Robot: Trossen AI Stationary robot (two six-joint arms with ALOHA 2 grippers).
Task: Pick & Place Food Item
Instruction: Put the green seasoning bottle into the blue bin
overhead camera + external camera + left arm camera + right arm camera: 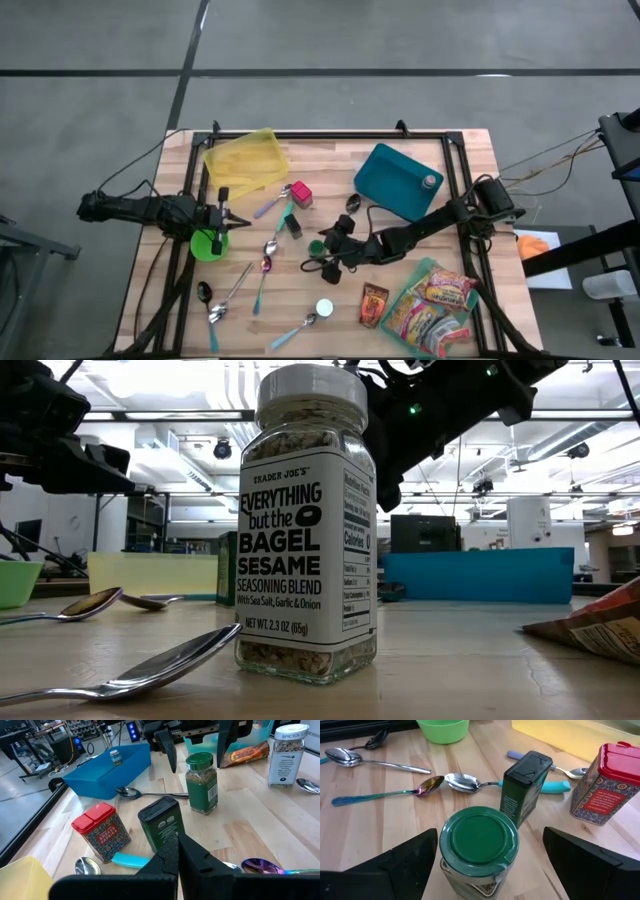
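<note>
A spice jar with a green lid [479, 845] stands upright on its base on the wooden table [400, 250], near the middle; it also shows in the high view [317, 247] and the left wrist view [201, 782]. My right gripper [490, 836] is open, with one finger on either side of the jar at lid height, and a gap shows on both sides. It reaches in from the table's right edge [326, 258]. My left gripper [177, 856] is shut on nothing and waits at the table's left [226, 214], above the green bowl [208, 243].
A dark green tin [524, 787] and a red tin [602, 782] stand just beyond the jar. Spoons [470, 782] lie about. A white-lidded seasoning jar [308, 525] stands near the front edge. A yellow bin [245, 160], a teal bin [395, 180] and snack packets [430, 305] are also on the table.
</note>
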